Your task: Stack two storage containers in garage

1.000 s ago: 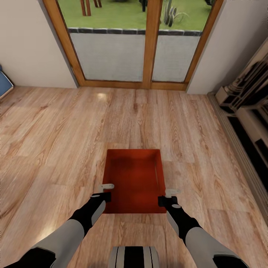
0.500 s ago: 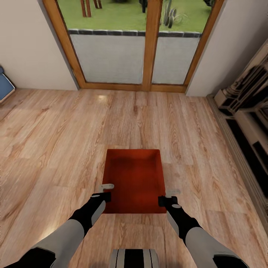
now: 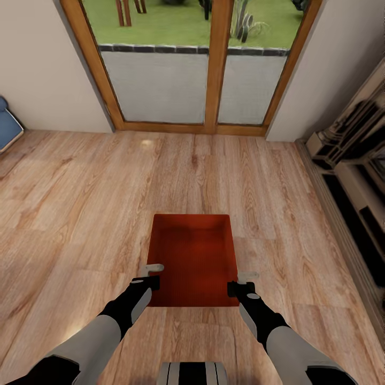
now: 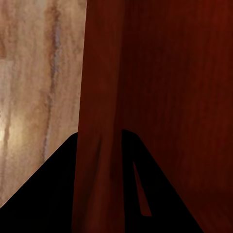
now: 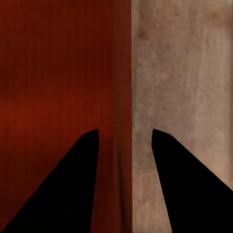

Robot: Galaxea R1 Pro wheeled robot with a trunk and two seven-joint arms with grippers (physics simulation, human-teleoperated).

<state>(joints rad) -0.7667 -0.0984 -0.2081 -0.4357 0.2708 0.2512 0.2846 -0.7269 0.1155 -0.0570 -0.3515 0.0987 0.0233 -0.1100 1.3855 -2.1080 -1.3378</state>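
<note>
- At the far left edge, a sliver of blue upholstered sofa (image 3: 7, 124) sits against the beige wall (image 3: 40, 69).
- The light wood plank floor (image 3: 80, 203) runs across the whole room, with a small bright glint on the boards near the doors.
- The left gripper (image 3: 151, 274), black at the end of a grey and black arm, sits at the near left corner of a red-orange rectangular open-top storage bin (image 3: 193, 256). In the left wrist view its two dark fingers (image 4: 53, 194) straddle the bin's left wall (image 4: 99, 121), one outside over the planks and one inside, pressed tight against it: clamped on the wall.
- The bin lies between the two arms, long side pointing away toward the doors (whether it rests on the boards or hangs just above them, I cannot tell).
- Behind it stand wood-framed glass doors (image 3: 218, 64), with grey paving and green lawn outside.
- The right gripper (image 3: 245, 282) is at the bin's near right corner. In the right wrist view its fingers (image 5: 68, 194) bracket the right wall (image 5: 124, 97), one over the red interior, one over the floor; a gap shows beside the wall, so I cannot tell whether it truly grips.
- Along the right side runs a pale moulded fireplace surround (image 3: 353, 155) with dark openings.
</note>
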